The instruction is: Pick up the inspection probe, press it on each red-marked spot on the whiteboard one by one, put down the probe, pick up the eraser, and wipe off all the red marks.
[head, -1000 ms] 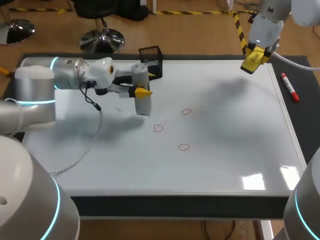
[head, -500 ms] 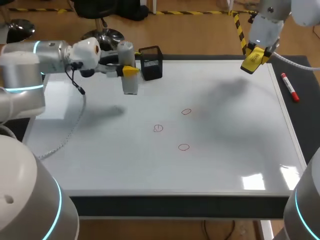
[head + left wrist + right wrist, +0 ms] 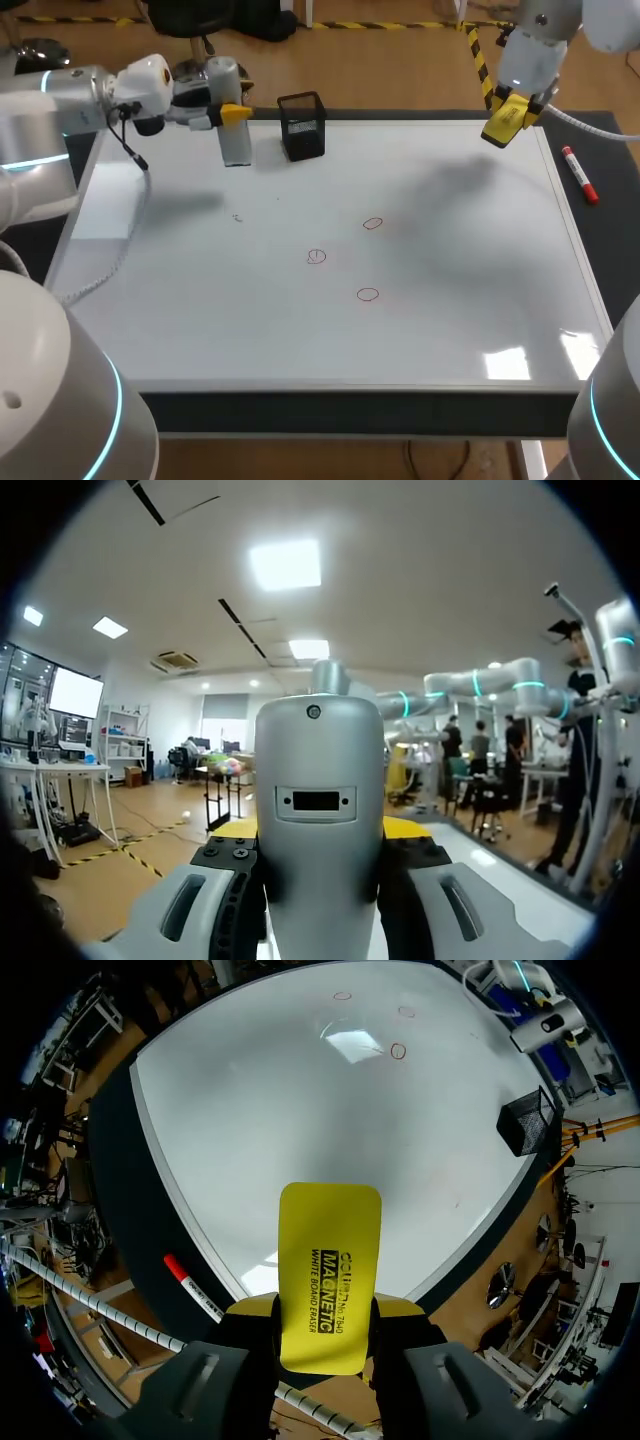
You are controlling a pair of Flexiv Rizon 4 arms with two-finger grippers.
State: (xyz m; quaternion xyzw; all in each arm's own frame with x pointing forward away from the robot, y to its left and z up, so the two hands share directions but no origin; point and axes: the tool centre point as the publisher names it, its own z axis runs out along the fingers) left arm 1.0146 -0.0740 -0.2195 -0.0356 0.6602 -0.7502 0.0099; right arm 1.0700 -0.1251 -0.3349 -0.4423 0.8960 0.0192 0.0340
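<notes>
left tool (image 3: 233, 113) around cylindrical grey probe (image 3: 236, 147)

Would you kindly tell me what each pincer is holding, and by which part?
The left pincer holds the grey probe, clamped around its middle; the right pincer holds the yellow eraser by its wrist-side end.

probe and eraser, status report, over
Left gripper shut on probe, held up at whiteboard's back left. Right gripper shut on eraser. Three red marks unwiped. Black holder beside probe.
</notes>
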